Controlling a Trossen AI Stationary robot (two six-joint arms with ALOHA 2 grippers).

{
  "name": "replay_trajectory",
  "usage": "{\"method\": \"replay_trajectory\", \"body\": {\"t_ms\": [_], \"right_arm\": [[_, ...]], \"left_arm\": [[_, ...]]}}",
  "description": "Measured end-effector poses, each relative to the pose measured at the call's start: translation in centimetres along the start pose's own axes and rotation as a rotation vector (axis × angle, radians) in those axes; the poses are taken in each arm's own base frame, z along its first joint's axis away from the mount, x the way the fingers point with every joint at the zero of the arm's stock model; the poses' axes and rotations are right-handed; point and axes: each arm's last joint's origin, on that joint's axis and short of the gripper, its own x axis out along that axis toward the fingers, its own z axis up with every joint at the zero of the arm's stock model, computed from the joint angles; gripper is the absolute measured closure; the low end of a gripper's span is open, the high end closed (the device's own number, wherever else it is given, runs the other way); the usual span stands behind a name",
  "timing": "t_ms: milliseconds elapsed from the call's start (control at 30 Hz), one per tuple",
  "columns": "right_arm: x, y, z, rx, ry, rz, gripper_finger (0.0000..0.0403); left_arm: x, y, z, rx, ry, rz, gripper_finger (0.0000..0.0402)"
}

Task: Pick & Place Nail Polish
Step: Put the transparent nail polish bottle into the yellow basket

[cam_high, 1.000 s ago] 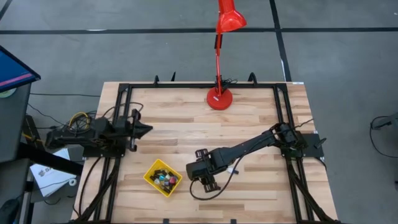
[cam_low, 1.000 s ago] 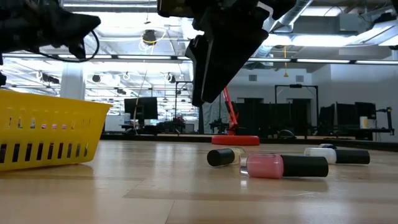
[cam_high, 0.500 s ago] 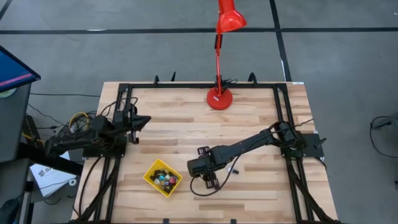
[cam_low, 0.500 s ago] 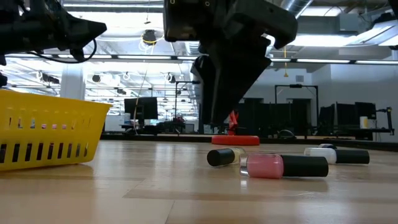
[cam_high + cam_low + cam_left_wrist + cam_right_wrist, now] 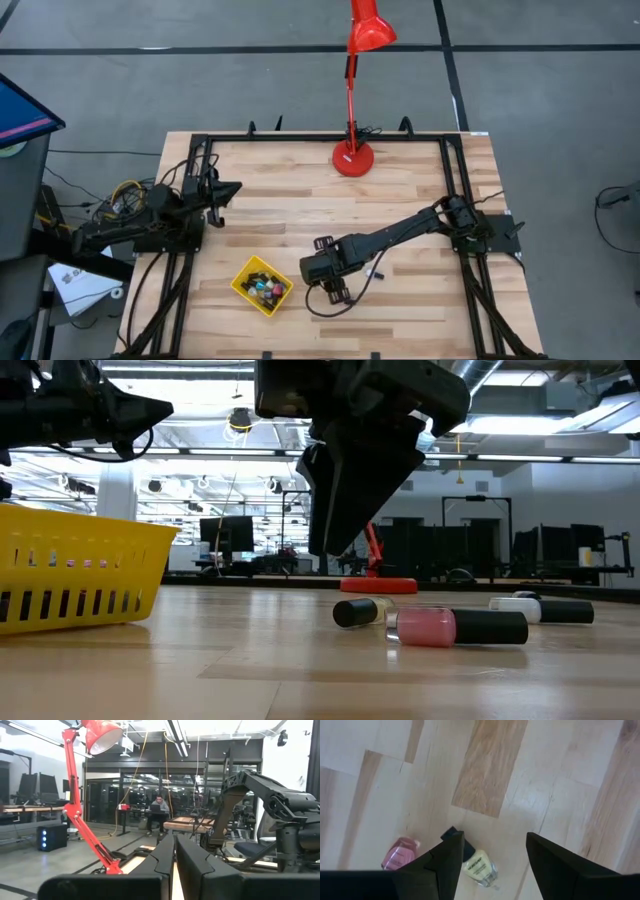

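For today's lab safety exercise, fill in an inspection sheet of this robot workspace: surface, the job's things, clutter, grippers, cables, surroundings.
Surface: wooden table, light planks, black frame rails along its edges.
Job's things: pink bottle, pale yellow bottle and white bottle lie loose on the table; more bottles sit in the yellow basket.
Clutter: red desk lamp at the far edge.
Grippers: right gripper open, hanging above the pale yellow bottle; left gripper shut, raised at the left side, empty.
Cables: bundle by the left arm's base.
Surroundings: large room; a person sits at a far desk.
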Motion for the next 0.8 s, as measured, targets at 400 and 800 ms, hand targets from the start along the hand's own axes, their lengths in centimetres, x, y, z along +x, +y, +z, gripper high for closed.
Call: {"method": "replay_trajectory", "body": {"t_ms": [400, 800], "right_arm": [[0.0, 0.1, 0.0, -0.039, -0.004, 0.003, 0.0193], [0.0, 0.3, 0.0, -0.051, -0.004, 0.014, 0.0197]], "left_arm": [[0.0, -0.2, -0.8, -0.001, 0.083, -0.022, 0.0389], [-0.3, -1.6, -1.0, -0.033, 0.119, -0.307, 0.0389]]}}
